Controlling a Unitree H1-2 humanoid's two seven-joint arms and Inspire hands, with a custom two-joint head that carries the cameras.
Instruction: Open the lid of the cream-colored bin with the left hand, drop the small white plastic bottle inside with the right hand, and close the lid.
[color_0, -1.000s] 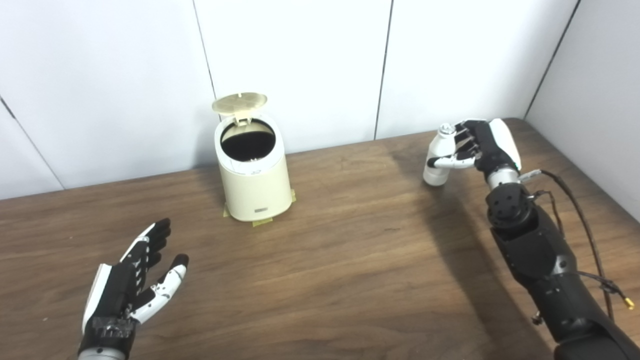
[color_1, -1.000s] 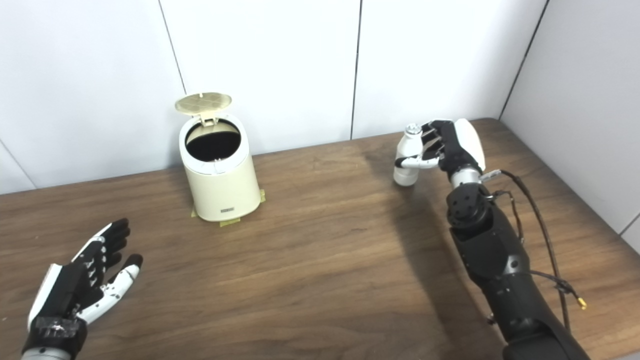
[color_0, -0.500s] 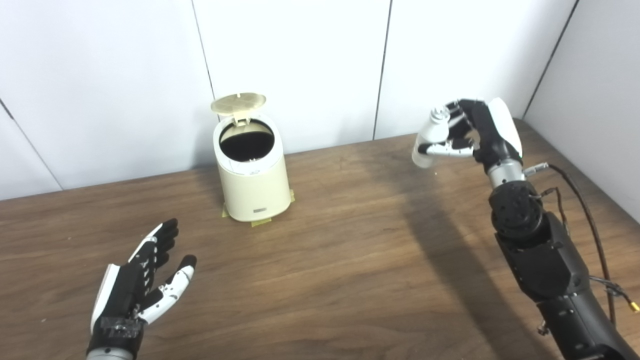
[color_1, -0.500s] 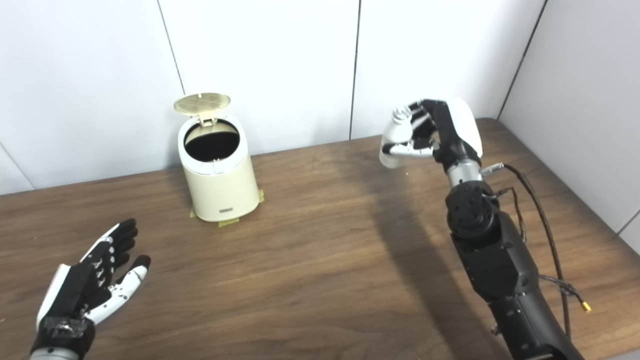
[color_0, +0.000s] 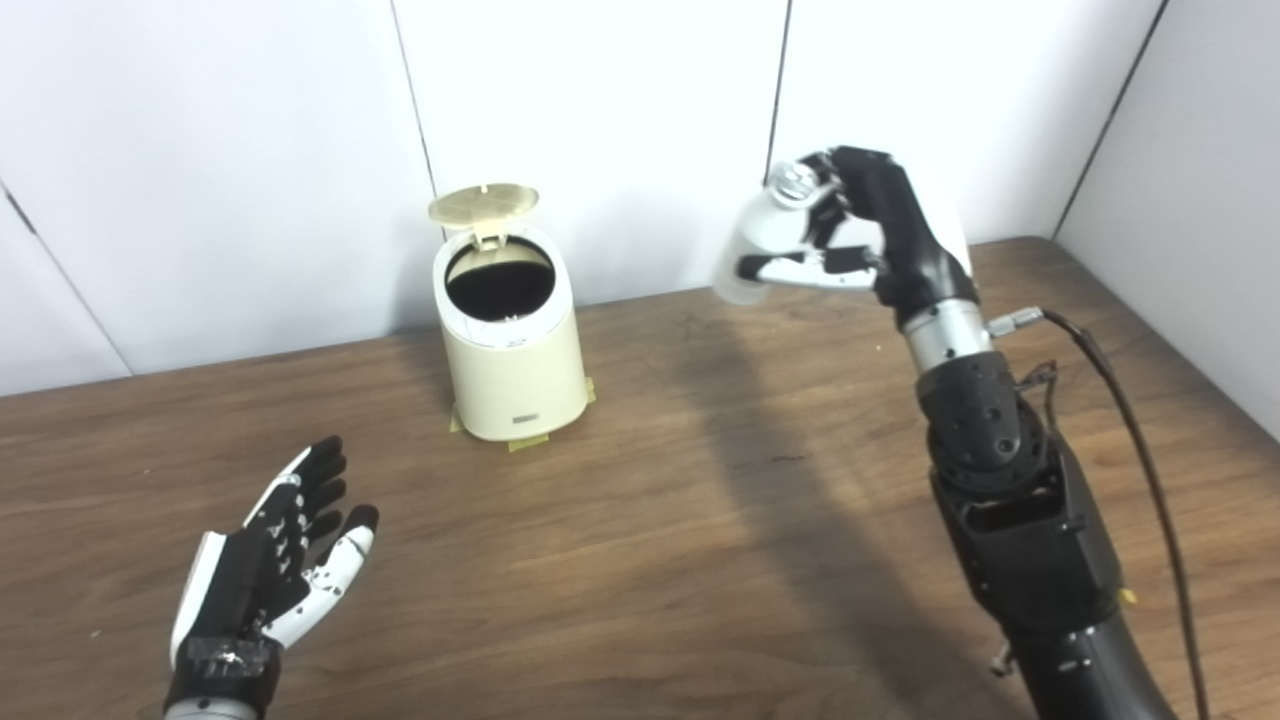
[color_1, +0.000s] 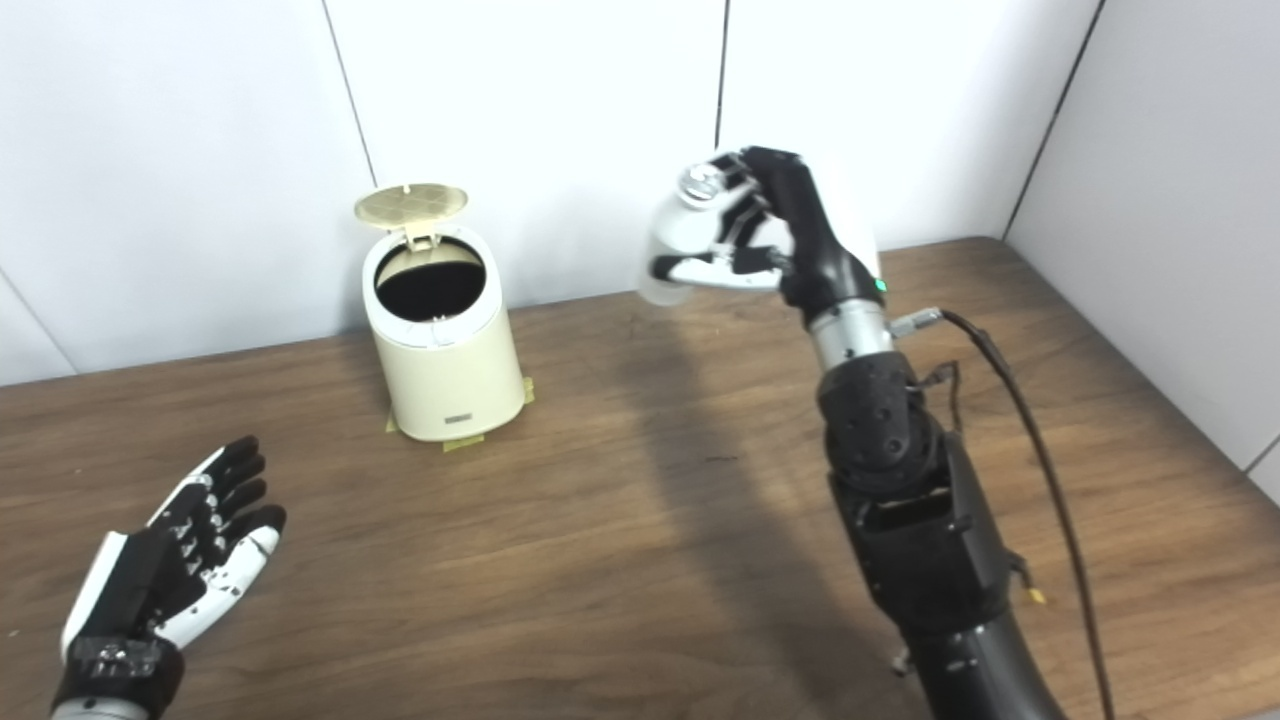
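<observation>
Bottle (color_0: 762, 245), small and white, is held up in the air by the right hand (color_0: 850, 245), whose fingers are wrapped around its body; it leans, with the metal-looking cap toward 1 o'clock and the bottom toward 7 o'clock. It hangs well apart from the bin (color_0: 512, 345), to the 3 o'clock side of it and higher than its rim. The bin stands on the bench (color_0: 700, 520) near the back wall, and its lid (color_0: 484, 204) is up, tipped back at 12 o'clock, so the dark mouth is free. I judge that the opening step is finished and the carrying step is in hand: the bottle is lifted but not yet over the mouth. The next move calls for bringing the bottle toward 9 o'clock until it is right above the opening, then letting the fingers loosen so it falls inside and does not strike the rim or the lid. The left hand (color_0: 268, 565) rests low at 7 o'clock of the bin, spread out and holding nothing; it will be needed for the lid afterwards. The bench is dark brown wood with visible grain, and white panel walls (color_0: 200, 150) with thin dark seams stand behind it and at the right side.
</observation>
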